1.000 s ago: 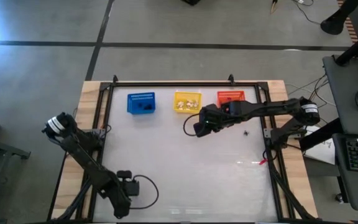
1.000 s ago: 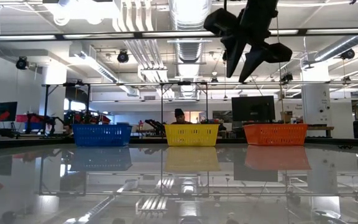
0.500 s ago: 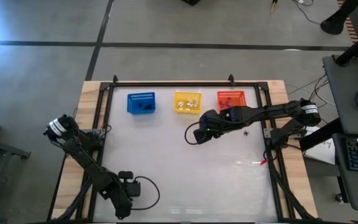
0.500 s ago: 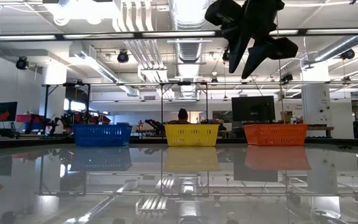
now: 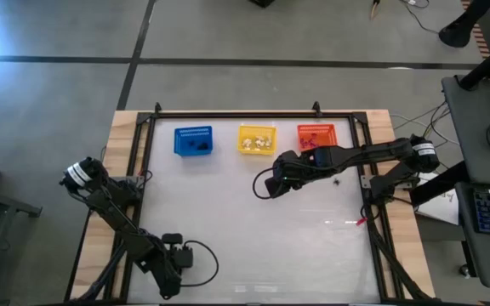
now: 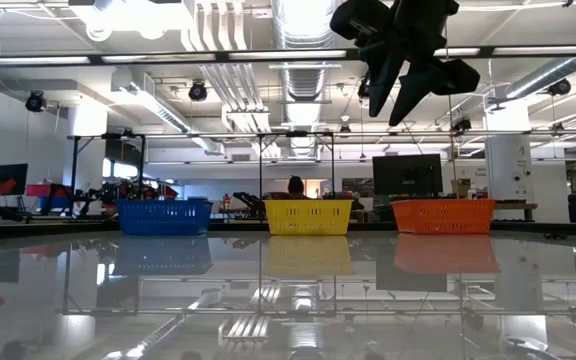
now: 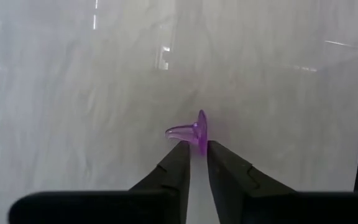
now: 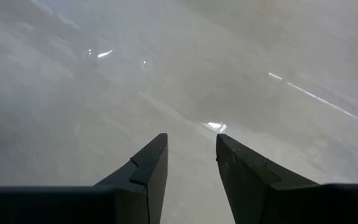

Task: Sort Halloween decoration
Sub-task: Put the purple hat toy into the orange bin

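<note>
Left wrist view: left claw (image 7: pixel 198 148) closes, not yet clamped on purple trinket (image 7: pixel 192 132).
Right claw (image 8: pixel 191 155): apart, empty, holding still.
Next: probably bin it.

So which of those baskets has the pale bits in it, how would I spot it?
Look along the far edge of the table, where three baskets stand in a row. It is the yellow basket in the middle, between the blue basket and the orange-red basket.
</note>
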